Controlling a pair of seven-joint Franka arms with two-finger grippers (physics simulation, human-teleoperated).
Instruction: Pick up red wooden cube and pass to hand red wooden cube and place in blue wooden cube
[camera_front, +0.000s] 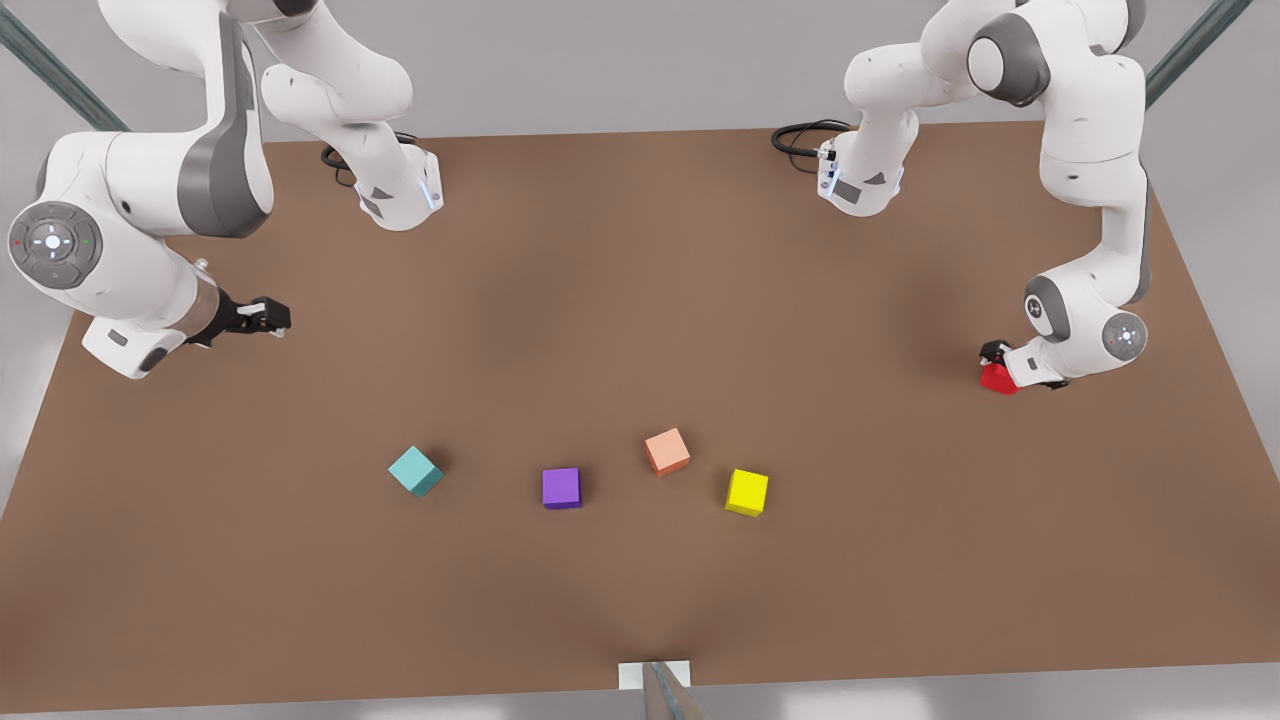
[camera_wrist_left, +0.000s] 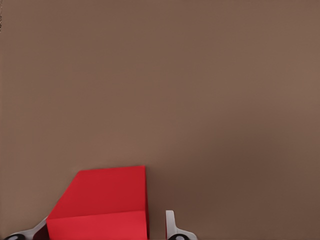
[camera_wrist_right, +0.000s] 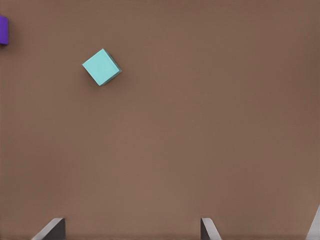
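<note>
Front view: small bright red matte wooden cube (camera_front: 996, 378) sits in the left pincer (camera_front: 993, 366), near the brown surface's (camera_front: 640, 300) edge on the front view's right. It looks just above the surface, but I can't tell whether it's clear of it. Right pincer (camera_front: 268, 316) hangs near the opposite edge, well apart, waiting. Small teal wooden cube (camera_front: 415, 470) lies nearer the right pincer, w/ a purple cube (camera_front: 561, 487), a pale salmon cube (camera_front: 667, 451) and a yellow cube (camera_front: 747, 492) in a loose row beside it. Middle of the surface betw. the arms is bare, so there's good room for the handover. Risk: the cube is close to the edge, so a slip there could send it off the surface. The salmon and yellow cubes lie nearest the left arm's inward path, so a low carry could knock them.

Left wrist view: left pincer (camera_wrist_left: 105, 235) is open around the red cube (camera_wrist_left: 105, 202). One finger (camera_wrist_left: 172, 227) stands a bit off the cube's face and the cube looks skewed, so there's no firm hold. It could twist or drop on a fast swing.

Right wrist view: right pincer (camera_wrist_right: 132, 232) is released, fingers (camera_wrist_right: 50, 229) spread wide, nothing between. Teal cube (camera_wrist_right: 101, 67) is ahead, turned corner-on, w/ the purple cube (camera_wrist_right: 4, 30) beyond it. Risk: setting the red cube on that rotated top needs matched yaw, or it'll slide off.
</note>
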